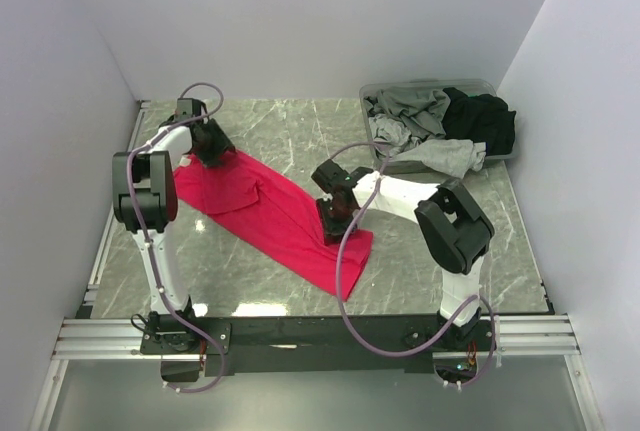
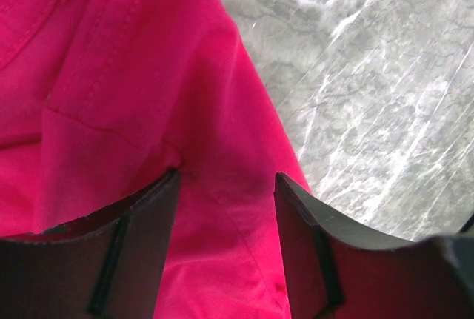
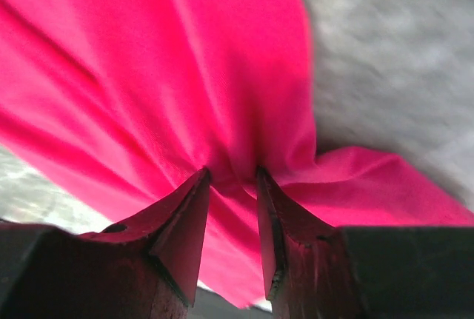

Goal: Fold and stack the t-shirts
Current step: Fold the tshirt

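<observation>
The left arm reaches far forward with its elbow raised, and its wrist tips down so the left fingers (image 2: 141,245) come onto the far end of the pinkish-red t-shirt (image 1: 265,206). They stand well apart, open, with flat cloth and a stitched seam lying between and ahead of them, nothing gathered in the gap. The right arm folds back on itself, forearm pointing towards the left arm, and the right fingers (image 3: 178,237) are nearly together, pinching a bunch of the same shirt. Pleats fan out ahead of their tips from the pinch point. The shirt runs as a long diagonal band from one pair of fingers to the other, and a flap of it extends past the right fingers towards the arm bases. Bare marbled tabletop (image 1: 290,131) lies just to the right of the left fingers, where the cloth's edge ends, and more open surface lies to either side of the band. Well beyond the right fingers, the tub (image 1: 425,83) holds the grey t-shirts (image 1: 405,111) and a black t-shirt (image 1: 485,119), some of it draped over the rim. The right wrist view is blurred beyond the cloth, and both sets of fingers are cut off at the lower edge of their wrist views.
</observation>
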You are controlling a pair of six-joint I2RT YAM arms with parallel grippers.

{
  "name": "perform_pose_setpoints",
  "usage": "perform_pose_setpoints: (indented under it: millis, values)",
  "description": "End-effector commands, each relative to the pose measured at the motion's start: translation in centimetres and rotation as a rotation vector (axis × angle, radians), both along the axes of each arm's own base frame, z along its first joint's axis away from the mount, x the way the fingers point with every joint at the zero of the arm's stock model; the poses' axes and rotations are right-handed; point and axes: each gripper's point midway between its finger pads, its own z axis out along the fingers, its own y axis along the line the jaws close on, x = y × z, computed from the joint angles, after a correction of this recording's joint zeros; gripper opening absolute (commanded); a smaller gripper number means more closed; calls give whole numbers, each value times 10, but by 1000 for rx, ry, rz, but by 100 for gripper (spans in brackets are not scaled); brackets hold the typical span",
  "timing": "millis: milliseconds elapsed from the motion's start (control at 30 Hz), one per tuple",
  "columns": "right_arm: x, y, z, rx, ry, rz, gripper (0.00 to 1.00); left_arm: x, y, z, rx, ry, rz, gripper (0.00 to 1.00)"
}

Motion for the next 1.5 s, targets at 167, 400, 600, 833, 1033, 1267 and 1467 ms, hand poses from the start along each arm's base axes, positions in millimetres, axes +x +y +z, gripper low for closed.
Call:
perform_pose_setpoints:
  millis: [167, 400, 600, 833, 1033, 1267, 1467]
  values:
    - [6, -52, 18, -164, -18, -96, 40, -23, 27, 14, 144, 16, 14, 63]
    - [14, -62, 35, -185, -85, -28, 40, -31, 29, 82, 158, -84, 49, 67]
    - [-6, -63, 38, -108, -90, 16, 40, -66, 2, 60, 50, 11, 34, 67]
    - [-41, -69, 13, -105, -12, 56, 39, -103, -15, 15, -11, 129, 25, 67]
    - [-59, -62, 2, -99, 30, 71, 38, -99, -9, -9, 24, 180, 18, 67]
    - [-79, -46, -12, -98, 66, 89, 38, -83, 3, -32, 105, 217, -17, 67]
    - [-90, -16, -14, -63, 86, 117, 38, -67, 2, -36, 113, 205, -69, 67]
